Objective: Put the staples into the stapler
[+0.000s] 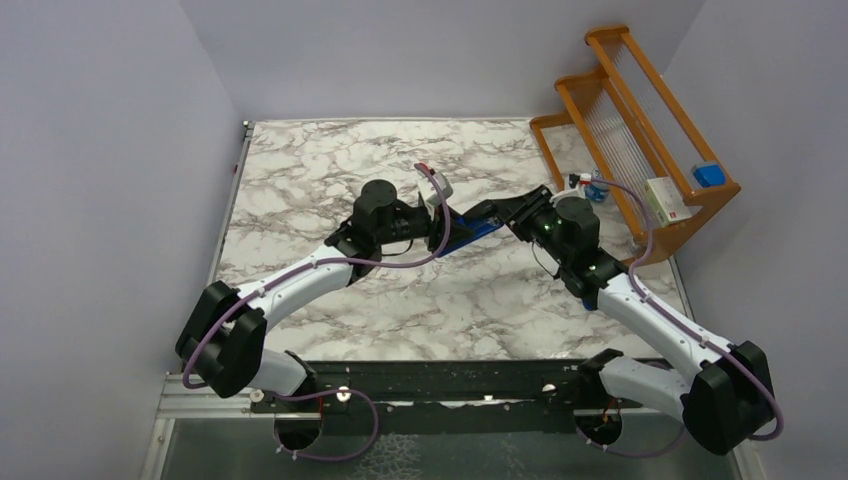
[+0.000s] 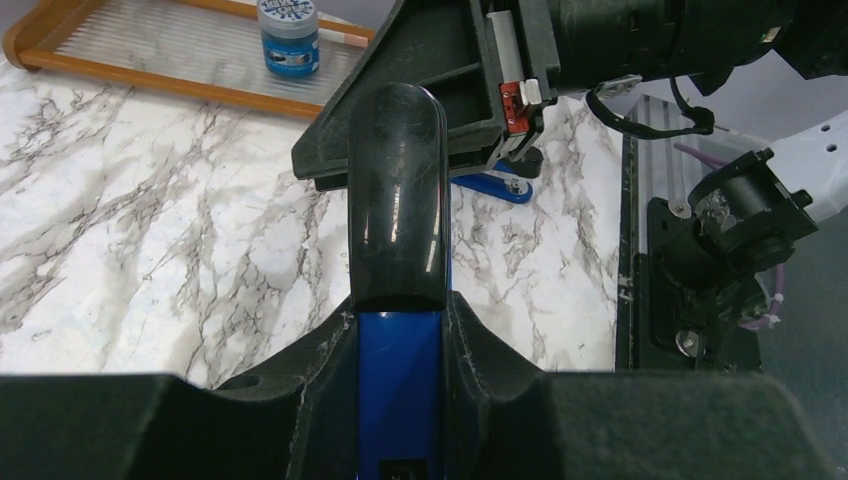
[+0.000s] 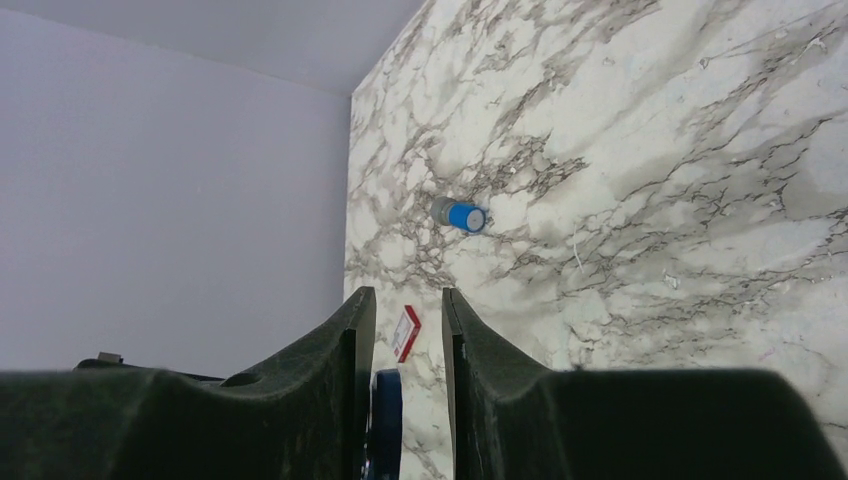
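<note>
The blue stapler [image 1: 470, 230] is held above the table's middle between both arms. My left gripper [image 2: 398, 300] is shut on its blue body [image 2: 398, 390]; its black top arm [image 2: 395, 190] points away from the camera. My right gripper [image 3: 408, 300] is open at the stapler's other end, with a blue part [image 3: 388, 420] between its fingers, against the left one. In the left wrist view this gripper [image 2: 480, 90] hangs over the stapler's blue base [image 2: 492, 186]. The staples' small white box with a red label [image 3: 406, 332] lies just beyond the right fingertips. No loose staple strips show.
A small blue-capped cylinder [image 3: 460, 215] lies on the marble farther off. A wooden rack [image 1: 640, 140] stands at the back right with a blue-lidded jar [image 2: 288, 40], a white box [image 1: 668, 200] and a blue item [image 1: 708, 173]. Grey walls close the sides.
</note>
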You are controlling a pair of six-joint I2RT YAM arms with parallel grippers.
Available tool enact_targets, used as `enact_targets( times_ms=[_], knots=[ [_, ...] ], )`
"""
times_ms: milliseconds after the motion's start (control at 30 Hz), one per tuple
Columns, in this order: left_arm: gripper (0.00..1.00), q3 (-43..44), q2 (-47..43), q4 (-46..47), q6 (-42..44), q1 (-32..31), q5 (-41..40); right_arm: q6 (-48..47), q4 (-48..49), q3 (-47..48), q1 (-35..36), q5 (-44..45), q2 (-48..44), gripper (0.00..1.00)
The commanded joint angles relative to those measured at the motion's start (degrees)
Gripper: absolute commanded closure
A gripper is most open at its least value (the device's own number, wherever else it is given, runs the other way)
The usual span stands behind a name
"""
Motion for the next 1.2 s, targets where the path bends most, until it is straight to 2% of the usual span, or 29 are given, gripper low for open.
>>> enact_targets(
  times_ms=[0, 200, 633, 800, 1167],
  knots=[
    [1.00, 0.75, -0.85, 6.96, -1.13, -1.29, -1.96, 0.80, 2.08, 0.14, 0.25, -2.84, 1.04, 0.67],
    [1.00, 0.25, -1.11, 7.79, -2.01, -1.71, -5.61, 2.44, 2.11, 0.04, 0.25, -3.34, 0.78, 0.65],
    [1.00, -1.63, -1.88, 9.69, -3.21, -2.60, -11.90, 6.66, 4.04, -1.06, 0.24, -5.02, 0.27, 0.81],
    [1.00, -2.04, -2.34, 10.25, -3.38, -2.61, -12.80, 6.78, 3.41, -0.66, 0.25, -5.30, 0.23, 0.69],
    [1.00, -2.31, -2.64, 10.91, -4.07, -2.61, -13.82, 7.77, 3.66, -1.75, 0.24, -5.51, 0.20, 0.71]
  ],
)
